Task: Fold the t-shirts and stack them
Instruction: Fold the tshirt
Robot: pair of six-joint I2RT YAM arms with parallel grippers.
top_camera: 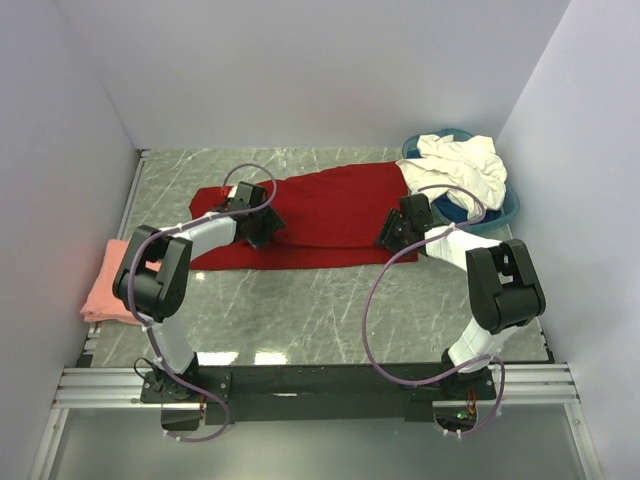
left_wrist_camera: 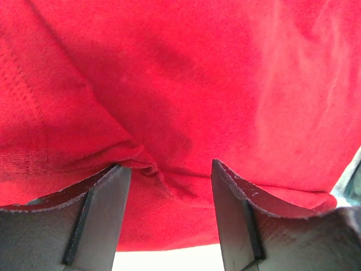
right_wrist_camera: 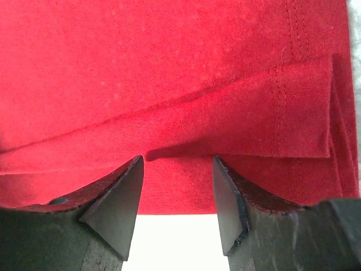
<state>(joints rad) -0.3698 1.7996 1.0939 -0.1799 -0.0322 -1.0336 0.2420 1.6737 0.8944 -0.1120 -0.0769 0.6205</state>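
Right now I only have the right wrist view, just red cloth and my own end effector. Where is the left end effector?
Observer: The left end effector sits over the left part of the same red t-shirt, jaws apart, with a small pucker of cloth by one finger.
Operator: Any other shirts around?
Observer: A salmon-pink t-shirt lies at the left edge of the table.
Operator: And the white ones?
Observer: The cream-white t-shirts are heaped in the blue basin at the far right corner, just beyond the red shirt's right end.
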